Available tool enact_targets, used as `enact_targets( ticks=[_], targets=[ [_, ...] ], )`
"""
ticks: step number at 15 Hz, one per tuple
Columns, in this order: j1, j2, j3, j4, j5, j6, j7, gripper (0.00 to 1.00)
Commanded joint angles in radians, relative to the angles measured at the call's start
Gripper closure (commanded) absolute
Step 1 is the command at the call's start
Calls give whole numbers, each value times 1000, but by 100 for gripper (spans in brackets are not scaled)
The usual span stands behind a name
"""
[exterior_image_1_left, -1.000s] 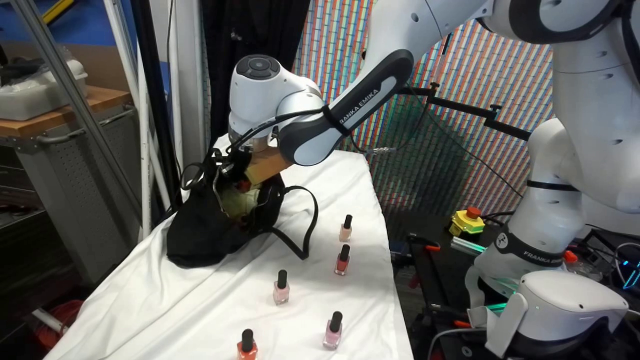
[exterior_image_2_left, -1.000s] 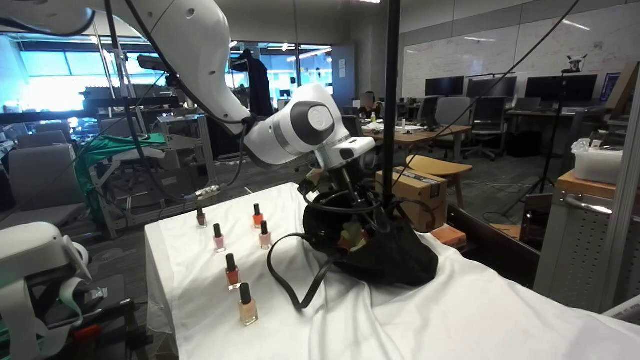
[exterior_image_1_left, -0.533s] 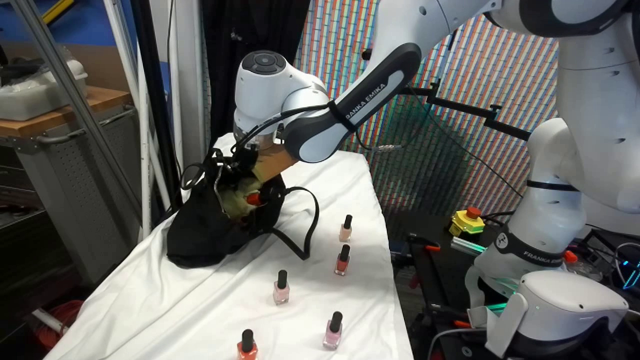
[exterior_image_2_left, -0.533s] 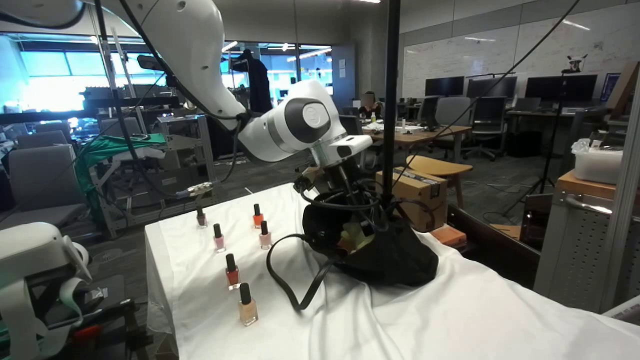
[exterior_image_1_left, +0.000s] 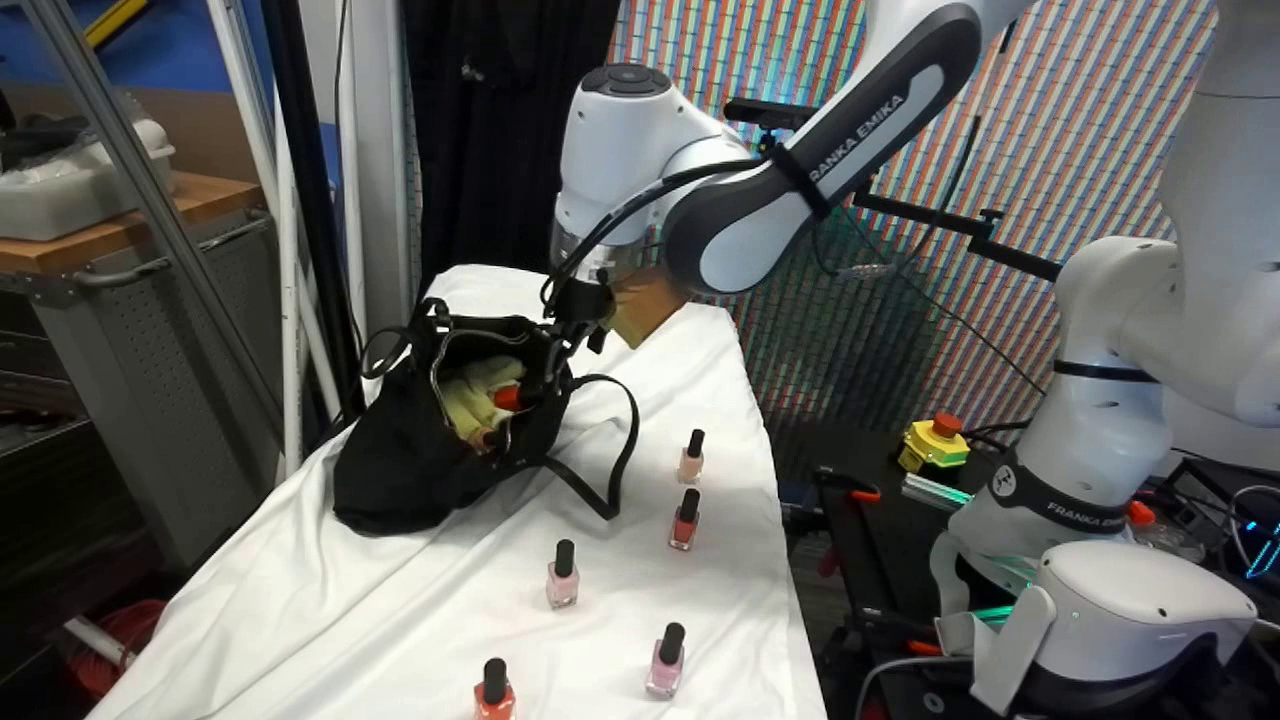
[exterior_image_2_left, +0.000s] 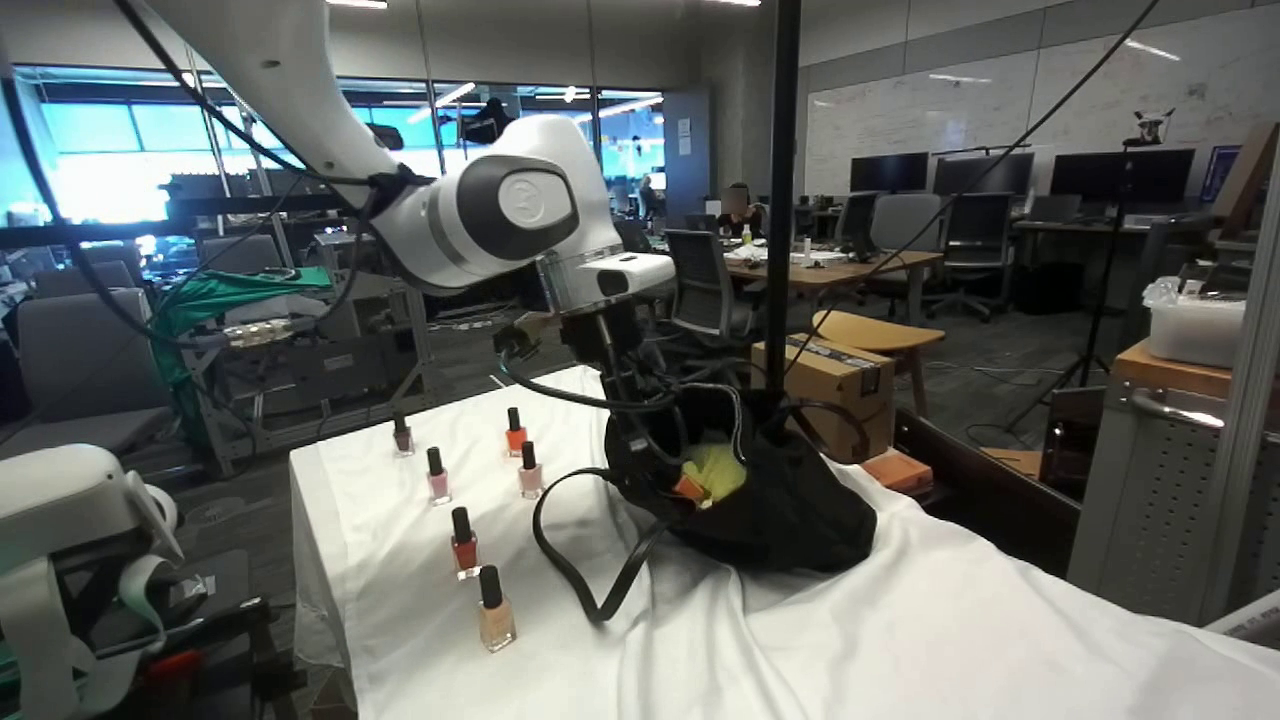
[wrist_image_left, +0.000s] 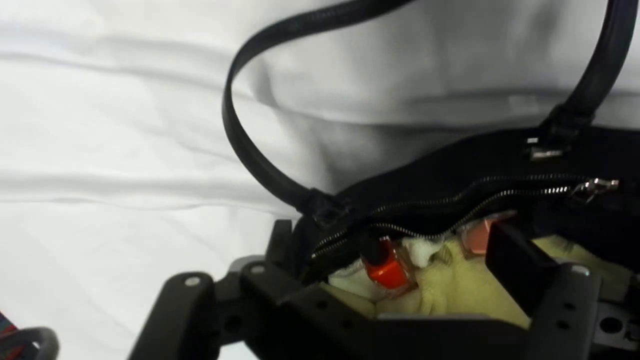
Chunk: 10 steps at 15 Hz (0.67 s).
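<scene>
Between my gripper's (wrist_image_left: 391, 247) spread fingers I see a red bottle (wrist_image_left: 392, 275) amid yellowish fabric (wrist_image_left: 465, 287) in the unzipped black bag (wrist_image_left: 425, 175), a salmon-pink bottle (wrist_image_left: 477, 236) near one fingertip.

In an exterior view, the forearm cover (exterior_image_1_left: 857, 138) of the Franka Panda arm (exterior_image_1_left: 740, 255) reads "RANKA EMIKA", cut off at a black strap (exterior_image_1_left: 797, 180); the band (exterior_image_1_left: 1070, 513) around its base (exterior_image_1_left: 985, 525) reads "FRANKA EM", near a round logo (exterior_image_1_left: 1003, 481). Writing on the whiteboard (exterior_image_2_left: 960, 110) is unreadable.
</scene>
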Motion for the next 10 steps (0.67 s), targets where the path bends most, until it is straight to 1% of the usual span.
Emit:
enact_targets(
  ticks=[1, 4, 6, 10],
  targets=[
    [-23, -190, 30, -193, 56, -26, -100, 0],
    [-41, -270, 43, -299, 69, -24, -148, 0],
    [-57, -302, 53, -353, 79, -23, -192, 0],
    [-85, -317, 65, -430, 74, -2, -260, 0]
  ],
)
